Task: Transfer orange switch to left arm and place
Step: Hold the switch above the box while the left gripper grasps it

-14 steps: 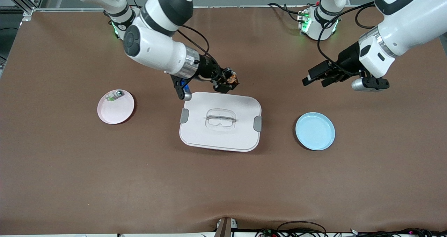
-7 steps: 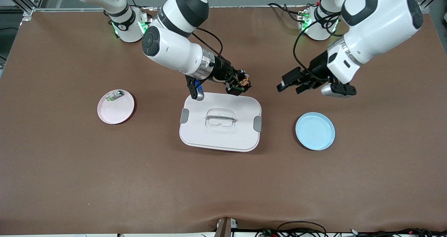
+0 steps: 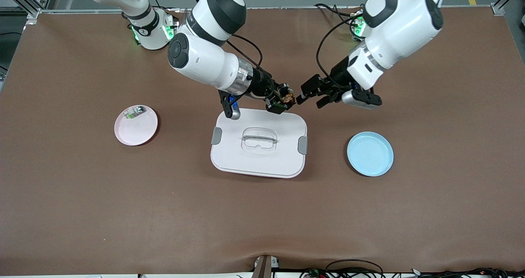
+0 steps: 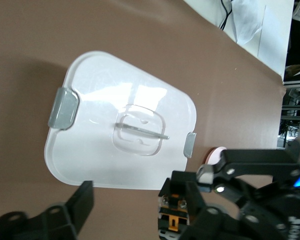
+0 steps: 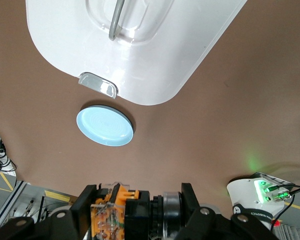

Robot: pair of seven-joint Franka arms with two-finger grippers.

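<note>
The orange switch [image 3: 288, 94], a small black block with an orange part, is held in the air by my right gripper [image 3: 281, 101], which is shut on it. It hangs just off the edge of the white box [image 3: 246, 163] that faces the robots' bases. In the right wrist view the switch [image 5: 121, 209] fills the right gripper [image 5: 137, 210]. My left gripper [image 3: 303, 97] is open and level with the switch, its tips right at it. In the left wrist view one finger [image 4: 82, 200] stands clear of the switch [image 4: 172, 216], with bare table between them.
A pink plate [image 3: 137, 130] holding a small green-and-silver component [image 3: 134, 112] lies toward the right arm's end. A blue plate [image 3: 370, 153] lies toward the left arm's end. The box's grey clips [image 3: 302, 145] stick out at two sides.
The left arm has swung in from its end of the table until its gripper reaches the switch. The right gripper shifted slightly toward it with the switch, then stayed still.
</note>
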